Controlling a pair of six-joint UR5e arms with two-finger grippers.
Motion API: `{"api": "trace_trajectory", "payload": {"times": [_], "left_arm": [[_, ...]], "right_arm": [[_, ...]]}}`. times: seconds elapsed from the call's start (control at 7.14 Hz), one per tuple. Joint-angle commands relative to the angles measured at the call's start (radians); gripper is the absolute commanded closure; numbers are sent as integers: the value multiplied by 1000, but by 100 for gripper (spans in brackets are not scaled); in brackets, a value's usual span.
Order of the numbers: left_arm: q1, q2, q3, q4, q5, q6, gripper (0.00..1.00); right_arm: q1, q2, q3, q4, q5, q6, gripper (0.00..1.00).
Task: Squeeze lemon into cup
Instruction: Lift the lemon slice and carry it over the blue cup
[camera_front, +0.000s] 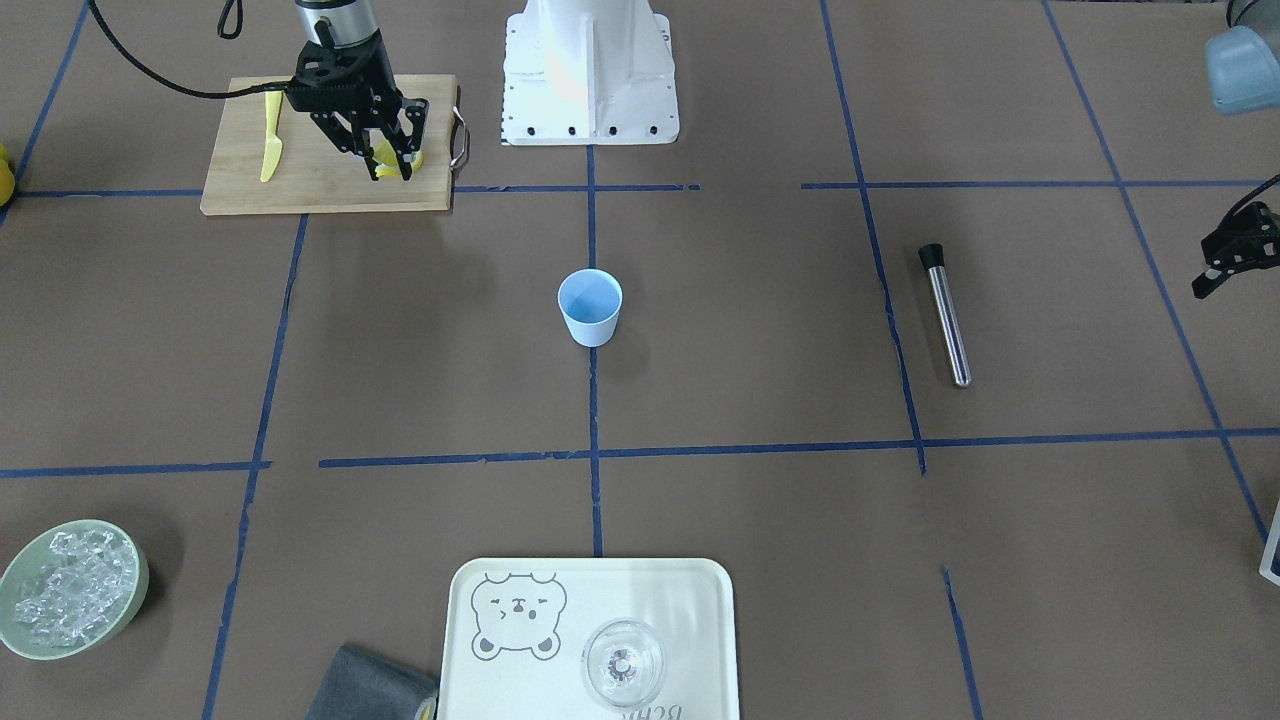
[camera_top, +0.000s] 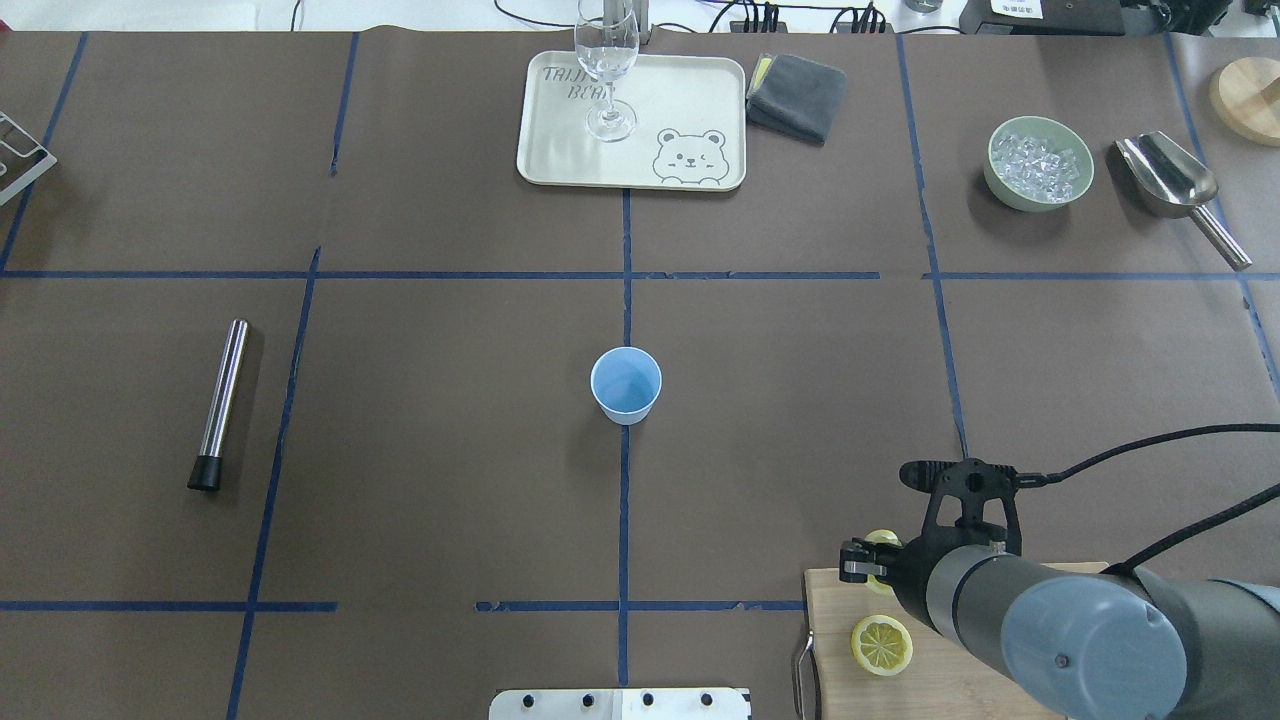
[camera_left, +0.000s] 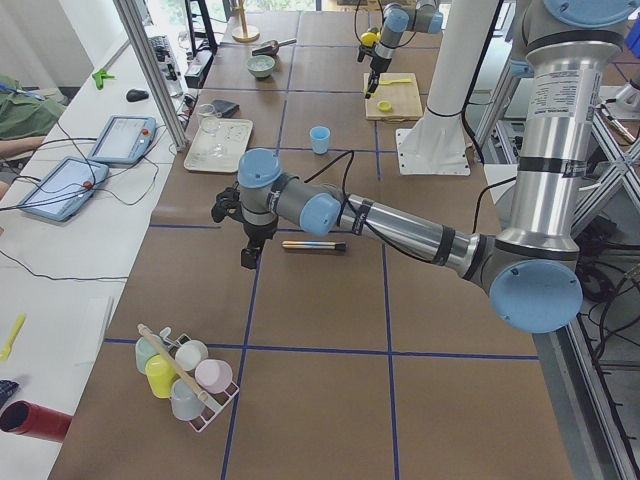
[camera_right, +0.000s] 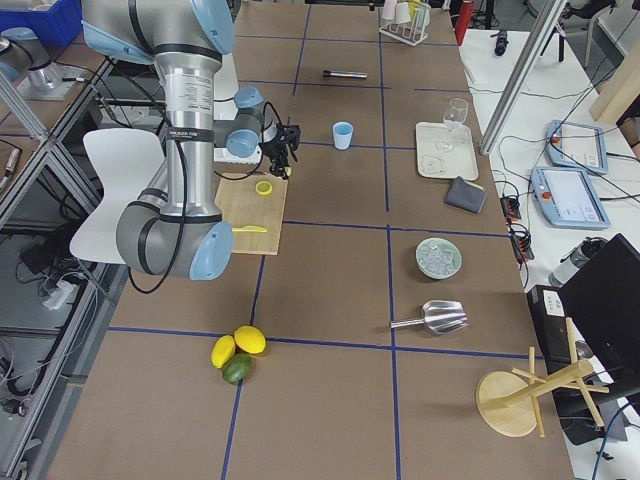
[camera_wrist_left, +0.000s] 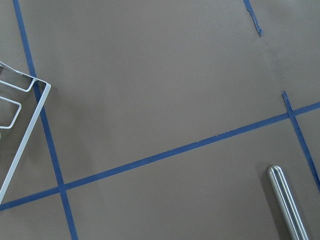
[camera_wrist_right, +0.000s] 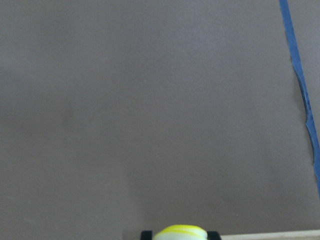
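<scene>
My right gripper (camera_front: 393, 170) is shut on a yellow lemon slice (camera_wrist_right: 180, 232), held on edge between the fingers over the cup-side edge of the wooden cutting board (camera_front: 330, 190). The held slice also shows in the overhead view (camera_top: 880, 541). A second lemon slice (camera_top: 881, 645) lies flat on the board. The light-blue cup (camera_front: 590, 305) stands upright in the table's middle (camera_top: 626, 383), well apart from the gripper. My left gripper (camera_front: 1235, 255) hangs at the table's far side near a metal rod, cut off by the view's edge; it is wide open.
A yellow knife (camera_front: 271, 140) lies on the board. A metal rod with a black cap (camera_front: 946, 315) lies on the robot's left. A bear tray (camera_front: 500, 590) carries a clear glass (camera_front: 622, 662). A bowl of ice (camera_front: 70, 588), a scoop (camera_top: 1170, 180) and a grey cloth (camera_front: 370, 685) sit along the far edge.
</scene>
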Motion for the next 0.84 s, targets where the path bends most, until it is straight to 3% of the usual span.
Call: {"api": "trace_trajectory", "payload": {"times": [0.0,0.28,0.7], "left_arm": [[0,0,0,0,0,0,0],[0,0,0,0,0,2,0],[0,0,0,0,0,2,0]], "right_arm": [[164,107,-17,-73,154,-12,54],[263,372,-102,-289,223,-72,54],[321,599,-317,-325,255,-86,54]]}}
